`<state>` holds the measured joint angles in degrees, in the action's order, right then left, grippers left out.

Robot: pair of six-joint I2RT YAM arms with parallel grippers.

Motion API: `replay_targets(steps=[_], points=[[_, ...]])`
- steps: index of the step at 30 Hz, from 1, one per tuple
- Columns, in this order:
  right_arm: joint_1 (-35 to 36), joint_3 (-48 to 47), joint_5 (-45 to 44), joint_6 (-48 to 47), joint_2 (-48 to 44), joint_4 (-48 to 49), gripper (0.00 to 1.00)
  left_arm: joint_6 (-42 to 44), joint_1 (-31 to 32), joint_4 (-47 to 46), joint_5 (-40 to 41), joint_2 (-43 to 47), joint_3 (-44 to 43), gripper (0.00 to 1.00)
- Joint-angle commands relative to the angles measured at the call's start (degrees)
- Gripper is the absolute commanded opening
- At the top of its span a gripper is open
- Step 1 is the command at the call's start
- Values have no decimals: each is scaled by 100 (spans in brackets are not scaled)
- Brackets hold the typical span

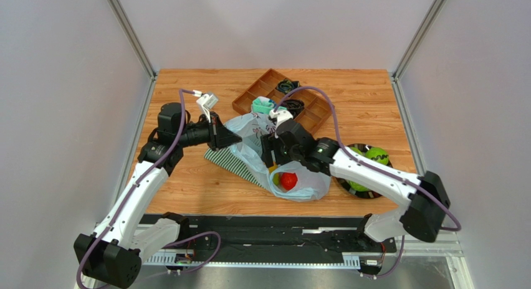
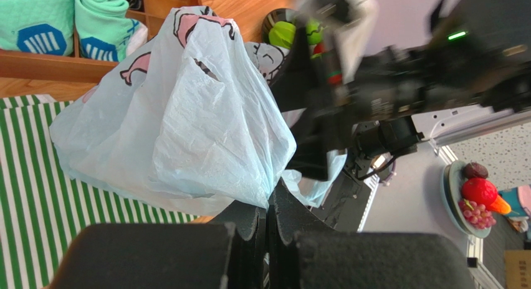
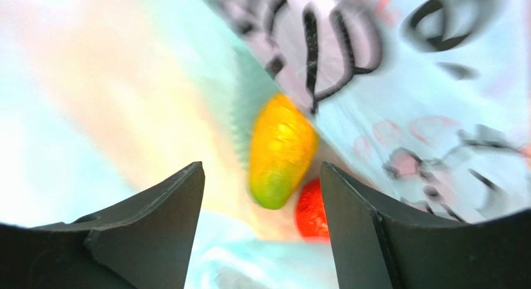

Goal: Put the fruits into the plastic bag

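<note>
Pinching a fold of the plastic bag (image 2: 187, 114) between fingers pressed tightly together, the left gripper (image 2: 269, 217) holds the thin pale-blue film lifted at the left side of the bag's mouth. The bag rises there in a crumpled peak over the green-and-white striped cloth (image 2: 25, 195) on which part of it lies. The right gripper (image 1: 272, 153) reaches down into the mouth from the other side. In its wrist view the two dark fingers (image 3: 156, 220) stand well apart with nothing clamped between them. Beyond their tips, inside the bag, lies a yellow-orange mango (image 3: 280, 151) with a greenish end, touching neither finger as far as the blurred picture shows. A red fruit (image 3: 311, 211) sits just beside it, lower down. From above, that red fruit shows uncovered in the open mouth at the near end of the bag, which rests around the middle of the wooden table (image 1: 187, 189). Two green fruits (image 1: 376, 156) sit outside the bag on a dark plate (image 1: 373, 194) to the right, partly hidden behind the right arm. Behind the bag stands a wooden tray (image 1: 258, 88) divided into compartments, with teal socks (image 1: 262, 105) in the compartment nearest the bag and dark coiled things in two others, too small to tell.
</note>
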<state>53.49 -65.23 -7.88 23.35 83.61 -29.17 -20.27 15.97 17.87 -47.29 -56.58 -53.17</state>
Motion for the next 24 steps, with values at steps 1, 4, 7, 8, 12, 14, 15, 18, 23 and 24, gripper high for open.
replay_targets(steps=[1, 4, 7, 8, 12, 14, 15, 18, 23, 24], points=[[12, 168, 41, 231, -994, 886, 70, 94, -41, 15, 88, 24, -62, 0], [21, 283, 365, 205, -1259, 1237, 70, 111, -41, 41, 167, 15, -71, 0], [117, 274, 709, 3, -1584, 1431, 68, 146, -50, 164, 325, 6, -97, 0], [161, 257, 892, -32, -1776, 1475, 68, 146, -50, 190, 352, 6, -97, 0], [161, 274, 315, -190, -2287, 1283, 69, 155, -50, 200, 361, -2, -106, 0], [74, 274, 7, -270, -2463, 1011, 69, 146, -59, 200, 360, -2, -106, 0], [12, 265, -73, -296, -2603, 879, 69, 155, -59, 200, 369, -2, -106, 0], [-286, 283, -345, -288, -2928, 396, 69, 155, -59, 208, 378, 6, -106, 0], [-1460, 423, -636, -104, -3369, -650, 70, 147, -67, 200, 369, 6, -106, 0], [-1700, 458, -627, -77, -3404, -799, 70, 146, -67, 200, 369, 6, -106, 0]])
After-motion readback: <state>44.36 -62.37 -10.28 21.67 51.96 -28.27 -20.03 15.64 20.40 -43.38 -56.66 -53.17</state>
